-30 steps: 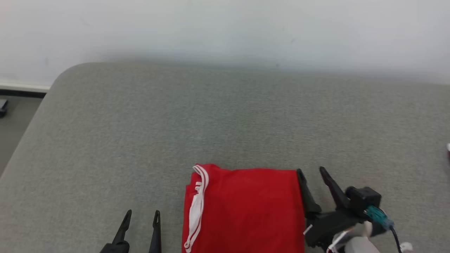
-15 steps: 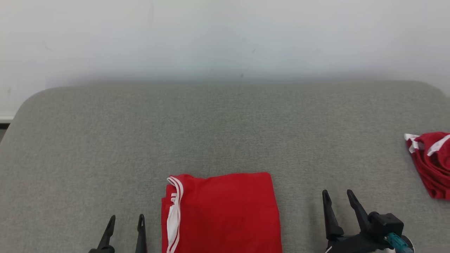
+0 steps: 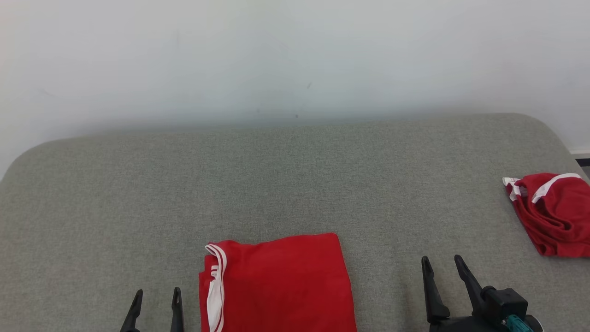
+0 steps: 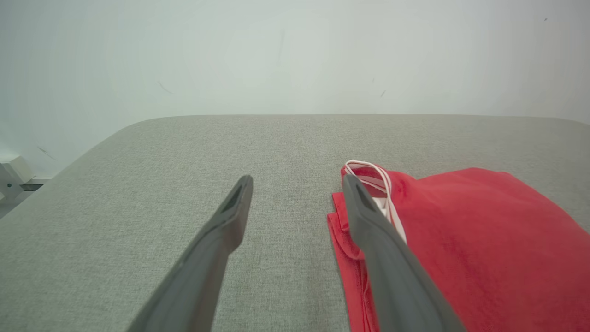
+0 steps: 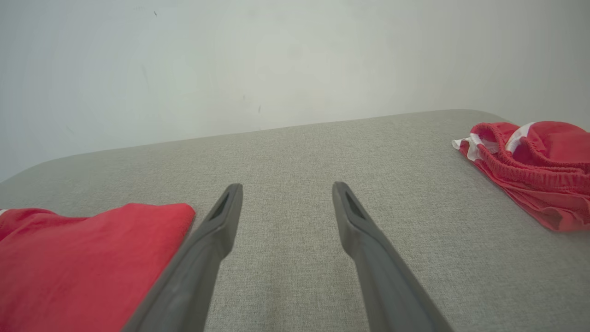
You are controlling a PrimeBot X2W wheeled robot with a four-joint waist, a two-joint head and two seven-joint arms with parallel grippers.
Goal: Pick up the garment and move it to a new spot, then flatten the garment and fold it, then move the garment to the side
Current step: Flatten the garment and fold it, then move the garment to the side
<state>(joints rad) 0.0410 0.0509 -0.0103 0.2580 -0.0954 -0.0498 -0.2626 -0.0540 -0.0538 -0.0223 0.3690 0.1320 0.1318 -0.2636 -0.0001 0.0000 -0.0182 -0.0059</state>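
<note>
Folded red garment (image 3: pixel 276 286) lies flat at near edge of grey pad (image 3: pixel 295 175), between the grippers. Left gripper (image 3: pixel 157 292): fingers spread, empty, just beside garment's white-trimmed edge. Right gripper (image 3: pixel 440 258): spread, empty, apart from garment. Crumpled red cloth (image 3: pixel 553 216) at pad's far right.

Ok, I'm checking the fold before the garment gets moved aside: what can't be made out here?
- Folded garment: near edge cut off by the head view's bottom edge.
- Its white trim: partly behind a finger of the left gripper in the left wrist view.
- Crumpled garment: right side cut off by the frame edge in head and right wrist views.
</note>
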